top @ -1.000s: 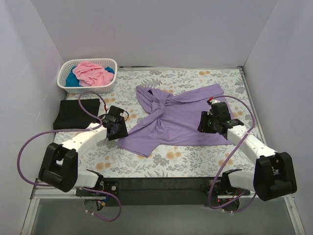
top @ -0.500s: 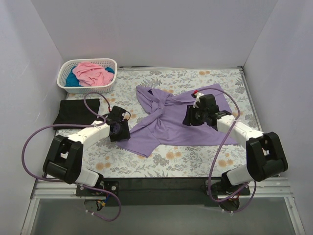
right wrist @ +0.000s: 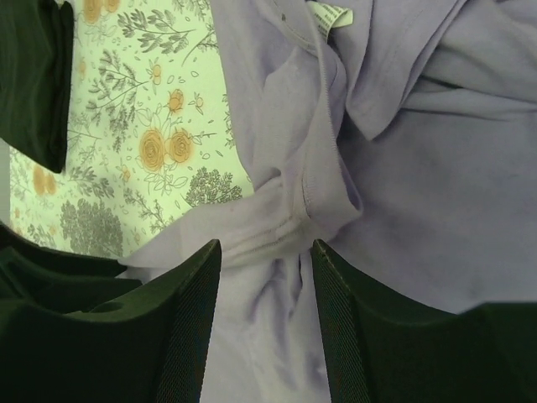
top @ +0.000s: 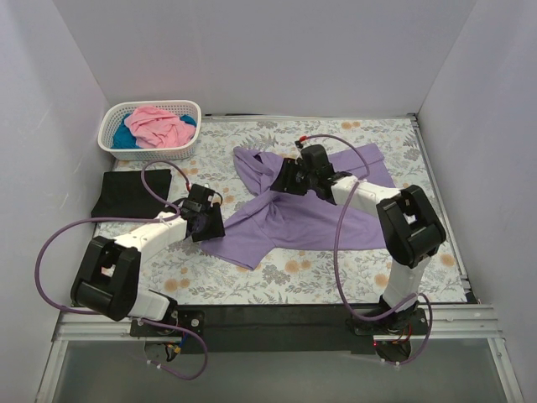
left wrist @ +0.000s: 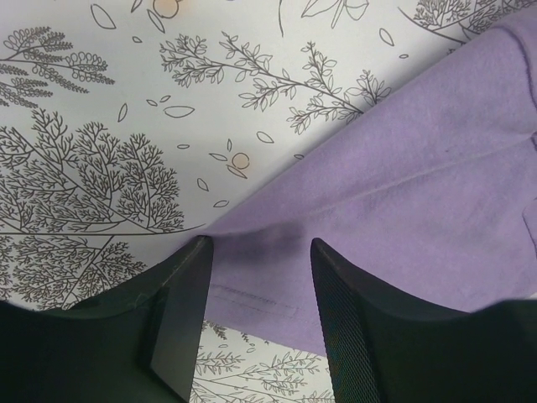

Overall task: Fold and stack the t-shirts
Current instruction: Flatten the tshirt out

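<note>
The black shirt (top: 130, 195) lies folded at the left. The left gripper (left wrist: 260, 252) stands half open over a corner of the lavender shirt (top: 294, 214), which lies crumpled mid-table. The right gripper (right wrist: 264, 252), also half open, hovers near its collar. Both hold nothing.

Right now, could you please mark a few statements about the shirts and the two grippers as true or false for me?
1. The lavender t-shirt lies rumpled on the floral cloth. True.
2. The black t-shirt sits in the white basket. False: it lies folded on the cloth, and the basket holds the pink t-shirt and the teal t-shirt.
3. The right gripper stands open over the lavender t-shirt. True.
4. The left gripper is shut on the pink t-shirt. False: it is open, at the lavender t-shirt's edge.
</note>
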